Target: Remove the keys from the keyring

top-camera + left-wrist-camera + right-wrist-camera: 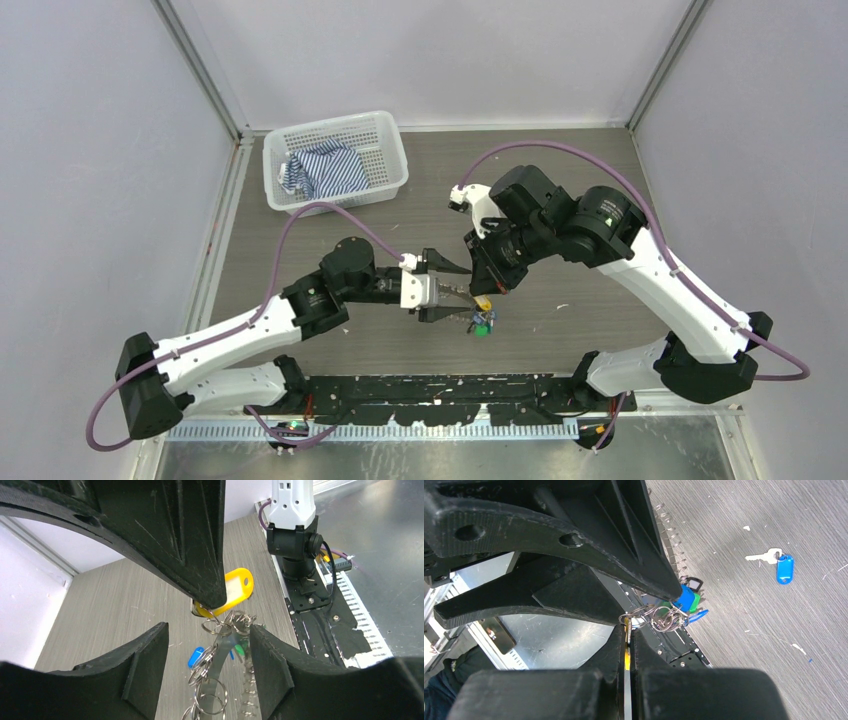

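Grey wood-grain worktop runs from our arm bases out to white walls. Nearest, our left fingers stand wide apart and hold nothing; they flank the keyring, though we cannot tell whether they touch it. The keyring sits over the middle of the worktop, its keys bunched below with blue and green tags. Just beyond, our right fingers are pinched tight on the yellow tag at the top of the bunch. Further right, one loose key with a blue tag lies by itself on the worktop, well apart from the ring, so we judge the job barely begun, with most keys yet to come off. Far left sits a white basket holding striped cloth
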Tool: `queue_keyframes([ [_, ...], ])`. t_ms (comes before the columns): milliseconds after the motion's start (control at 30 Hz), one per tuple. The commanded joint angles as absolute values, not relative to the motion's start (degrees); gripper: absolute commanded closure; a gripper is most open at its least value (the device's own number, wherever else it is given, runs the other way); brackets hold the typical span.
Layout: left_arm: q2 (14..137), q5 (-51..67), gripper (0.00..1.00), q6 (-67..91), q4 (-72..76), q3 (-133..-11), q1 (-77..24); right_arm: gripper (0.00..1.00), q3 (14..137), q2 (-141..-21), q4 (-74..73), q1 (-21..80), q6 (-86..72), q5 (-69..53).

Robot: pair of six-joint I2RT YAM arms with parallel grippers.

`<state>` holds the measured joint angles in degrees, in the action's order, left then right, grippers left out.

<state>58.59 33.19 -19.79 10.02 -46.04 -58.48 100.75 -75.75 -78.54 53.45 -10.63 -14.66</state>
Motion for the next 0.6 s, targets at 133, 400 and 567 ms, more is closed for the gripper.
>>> queue_keyframes([
  [133,59.90,32.87,0.39,-17.88,20.49,-44.07,-58.34,0.99,104.12,-74.44,-76.73,54.31,-10.44,-15.16],
  [400,59.88,34.21,0.43,-16.30,23.13,-42.17,-58.36,0.99,104.60,-74.55,-76.87,54.47,-10.64,-14.16],
  [567,59.51,33.35,0.45,-15.82,25.05,-41.04,-58.57,0.99,104.98,-74.69,-76.93,54.49,-10.89,-13.89],
])
